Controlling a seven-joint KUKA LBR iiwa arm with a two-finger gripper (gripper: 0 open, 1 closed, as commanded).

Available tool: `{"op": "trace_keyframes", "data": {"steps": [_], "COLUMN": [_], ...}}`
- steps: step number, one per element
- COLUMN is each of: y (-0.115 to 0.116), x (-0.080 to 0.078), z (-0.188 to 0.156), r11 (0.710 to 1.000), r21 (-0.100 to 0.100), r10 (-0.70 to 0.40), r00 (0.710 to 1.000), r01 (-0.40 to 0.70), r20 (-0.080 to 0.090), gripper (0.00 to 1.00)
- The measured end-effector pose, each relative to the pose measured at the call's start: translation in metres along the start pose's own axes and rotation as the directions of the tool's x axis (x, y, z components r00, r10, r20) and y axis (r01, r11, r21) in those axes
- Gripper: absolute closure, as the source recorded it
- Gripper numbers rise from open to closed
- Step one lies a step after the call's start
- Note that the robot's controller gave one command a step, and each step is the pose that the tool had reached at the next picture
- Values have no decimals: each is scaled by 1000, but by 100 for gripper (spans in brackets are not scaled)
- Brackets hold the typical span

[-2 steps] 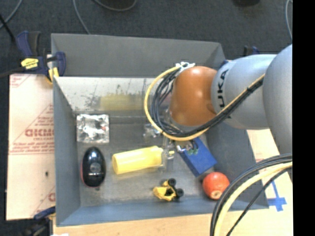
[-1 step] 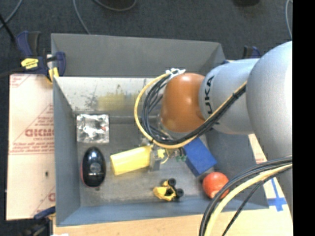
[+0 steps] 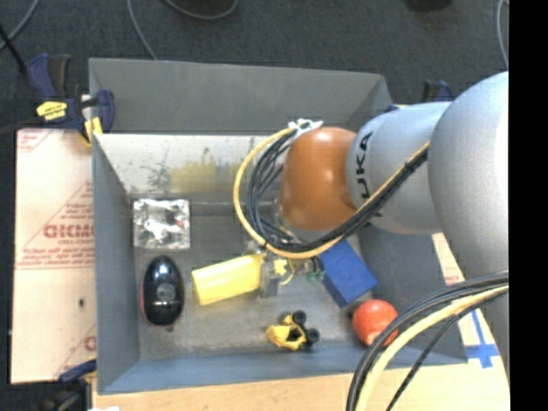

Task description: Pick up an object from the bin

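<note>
Bin (image 3: 240, 101): grey metal, with six loose things on its floor.

Arm: enters from the right. Its orange cover (image 3: 317, 178) sits over the middle of the bin, with a loop of cables (image 3: 251, 187) at its left side.

Gripper (image 3: 276, 274): low in the bin, under the cover, at the right end of a yellow block (image 3: 224, 281). Its tip is largely hidden by the wrist above, so whether it is spread or pressed together cannot be told, nor whether it touches the block.

Yellow block: lies flat near the bin's centre, long side running left to right and slightly tilted.

Other contents:
- Blue block (image 3: 348, 272), just right of the gripper and partly under the arm.
- Orange-red ball (image 3: 373, 319), near the front right corner, close beside the blue block.
- Small yellow-and-black toy (image 3: 291, 332) (kind unclear), by the front wall below the gripper.
- Black computer mouse (image 3: 163, 291), left of the yellow block and apart from it.
- Shiny silver packet (image 3: 161, 223), behind the mouse at the left.
</note>
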State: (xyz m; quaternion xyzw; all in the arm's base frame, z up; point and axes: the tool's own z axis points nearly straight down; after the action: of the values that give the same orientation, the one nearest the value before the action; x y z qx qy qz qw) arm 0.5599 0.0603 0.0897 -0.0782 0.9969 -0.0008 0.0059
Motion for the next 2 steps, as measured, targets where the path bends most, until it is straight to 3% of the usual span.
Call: {"op": "trace_keyframes", "data": {"steps": [1, 2], "y": [0, 0], "x": [-6, -13], "z": [-70, -127], "r11": [1000, 1000], "r21": [0, 1], "r10": [2, 4], "r00": [1000, 1000], "r01": [-2, -4], "r20": [-3, 9], "gripper": [0, 0]}}
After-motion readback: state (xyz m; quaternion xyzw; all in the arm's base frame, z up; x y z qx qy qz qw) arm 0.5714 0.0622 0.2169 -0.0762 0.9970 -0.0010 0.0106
